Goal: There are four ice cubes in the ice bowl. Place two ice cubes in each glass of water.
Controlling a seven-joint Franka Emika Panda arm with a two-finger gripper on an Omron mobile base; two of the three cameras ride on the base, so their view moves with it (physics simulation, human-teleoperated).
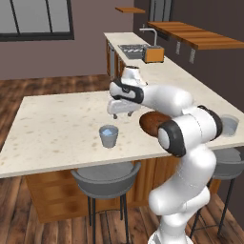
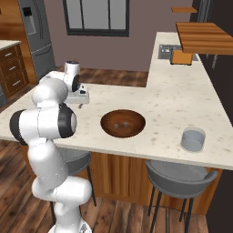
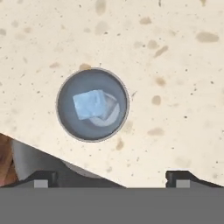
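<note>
Looking from left to right in the left base view, you first meet one glass of water [image 1: 108, 136] on the pale surface [image 1: 52, 128], a bit left of the middle of the frame. It has pale blue ice in it. In the hand view you look straight down into this glass [image 3: 92, 104], and you can see ice [image 3: 89, 104] in the water. It looks like one cube on top of another, but you cannot be sure of the count.

Next comes the gripper [image 1: 115, 114], hanging just above that glass. Its fingers [image 3: 41, 178] stand wide apart at the bottom of the hand view, and nothing is between them.

Then comes the ice bowl [image 2: 123, 123], in the middle of the right base view. Two small ice cubes [image 2: 120, 124] seem to lie in it.

Last, at the lower right of that view, sits the other glass [image 2: 193, 139]. You can see no ice in it.

So you look about half done. The two cubes in the bowl likely need to go into the far glass.
</note>
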